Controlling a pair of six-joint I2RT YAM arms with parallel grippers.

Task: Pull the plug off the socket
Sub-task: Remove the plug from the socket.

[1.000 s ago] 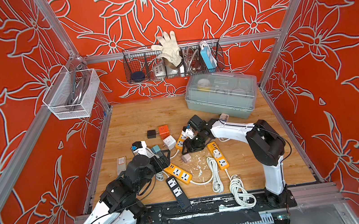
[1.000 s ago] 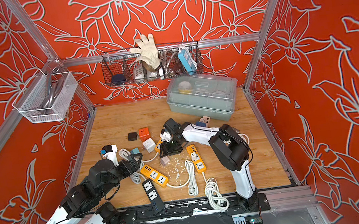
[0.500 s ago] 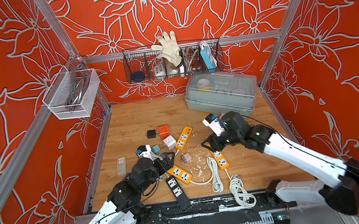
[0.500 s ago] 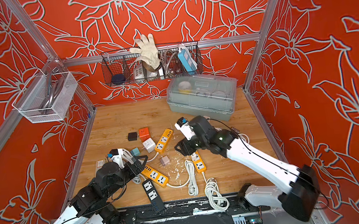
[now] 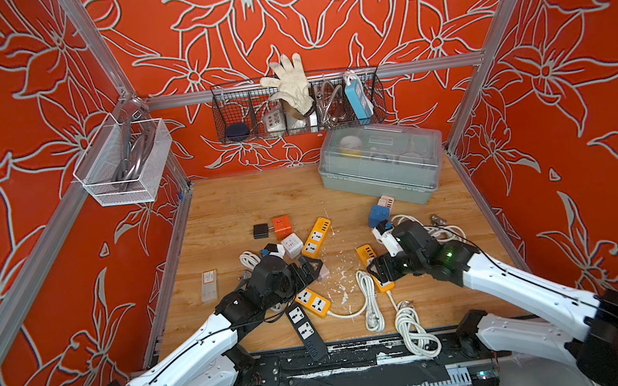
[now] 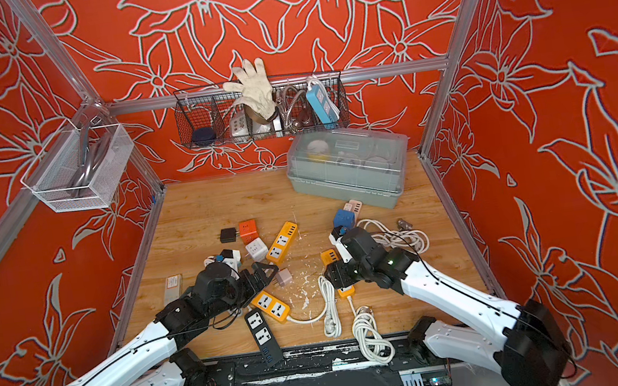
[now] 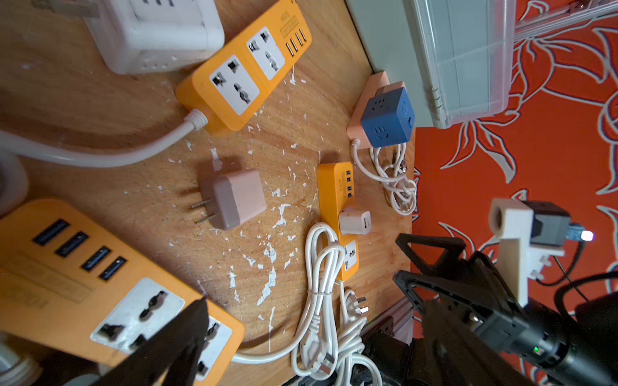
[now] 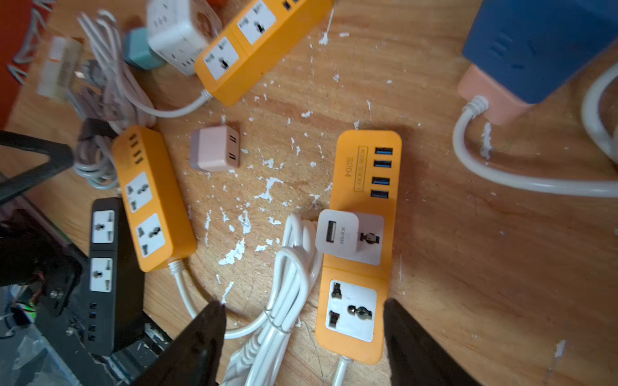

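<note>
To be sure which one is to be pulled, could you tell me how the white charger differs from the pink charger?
The white charger is plugged into an orange power strip; the pink charger lies loose on the table, prongs bare. The white one shows one USB port, the pink one two. The white one sits by the right gripper, the pink one by the left gripper. Both are small blocky adapters.

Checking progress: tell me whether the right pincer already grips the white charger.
No, the right pincer stands open short of the white charger, which sits plugged into the orange strip.
</note>
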